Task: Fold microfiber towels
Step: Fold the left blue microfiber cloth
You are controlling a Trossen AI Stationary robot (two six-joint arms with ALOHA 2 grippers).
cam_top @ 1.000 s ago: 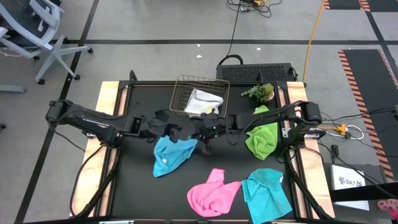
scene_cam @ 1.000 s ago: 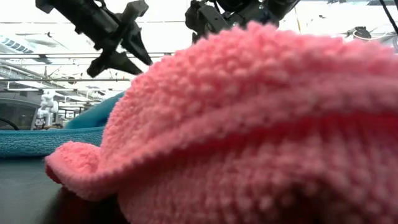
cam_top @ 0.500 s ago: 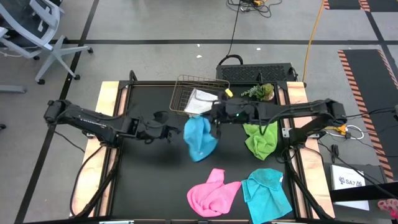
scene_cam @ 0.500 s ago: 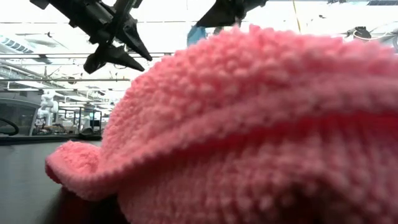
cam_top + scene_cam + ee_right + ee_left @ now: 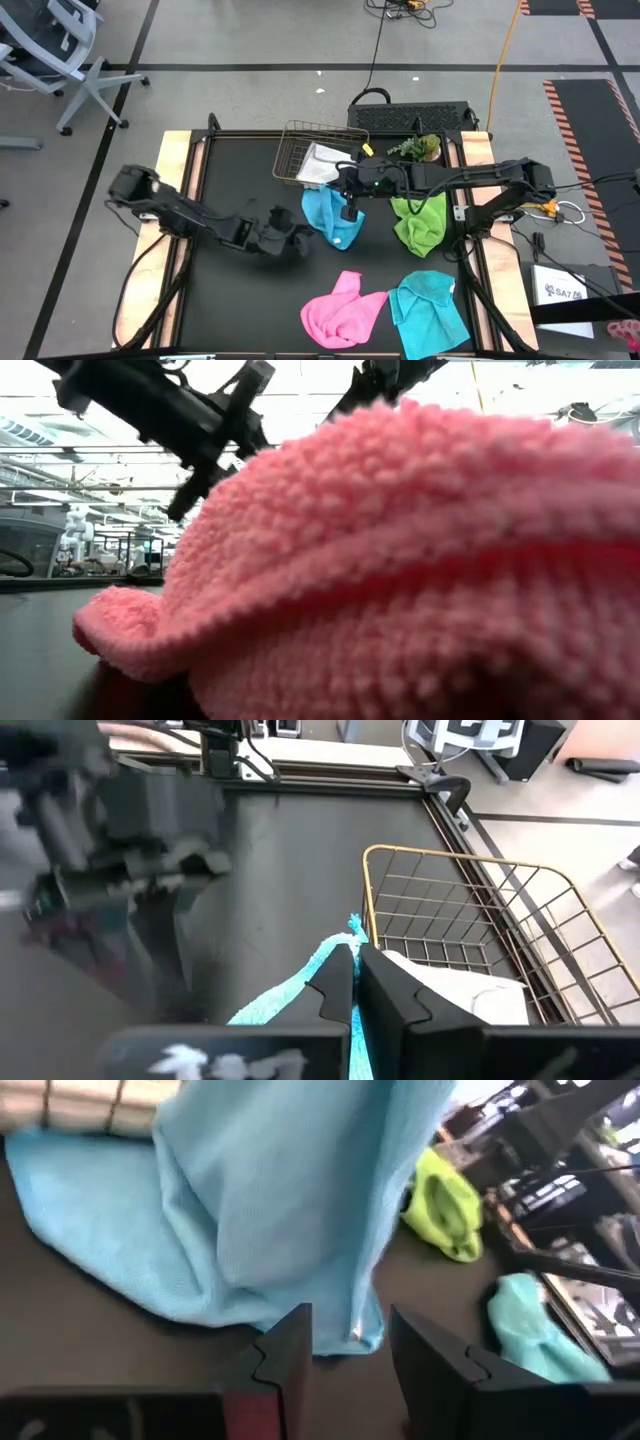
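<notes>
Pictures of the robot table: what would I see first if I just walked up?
Probably the blue towel dangling in the middle of the table, pinched at its top by the right gripper with its jaws shut. Right beside it the left gripper reaches toward the towel's lower edge, jaws open. Near the front edge lies a bright pink towel, bunched up.
</notes>
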